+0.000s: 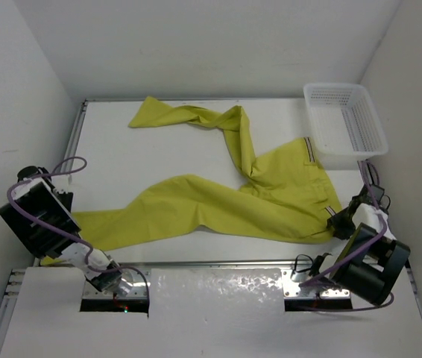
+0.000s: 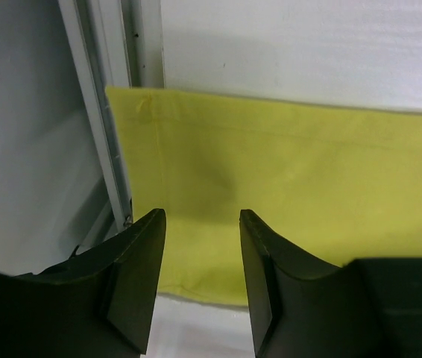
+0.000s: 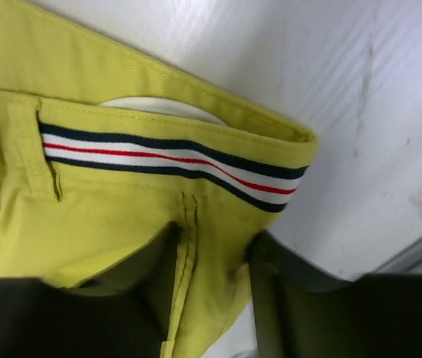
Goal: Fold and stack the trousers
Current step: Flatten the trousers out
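Observation:
The mustard-yellow trousers (image 1: 271, 201) lie spread out across the white table. One leg runs to the near left, the other twists to the far left. My left gripper (image 1: 53, 250) hangs at the near-left hem, mostly hidden under its wrist. In the left wrist view it (image 2: 202, 224) is open and empty above the flat leg cloth (image 2: 285, 171). My right gripper (image 1: 333, 222) is at the near-right waistband corner. In the right wrist view it (image 3: 212, 239) is closing, and a fold of cloth below the striped trim (image 3: 174, 156) lies between its fingers.
A white mesh basket (image 1: 366, 130) stands at the far right corner, close to the waistband. The table's metal side rail (image 2: 106, 149) runs just left of the leg hem. White walls close in the table on three sides.

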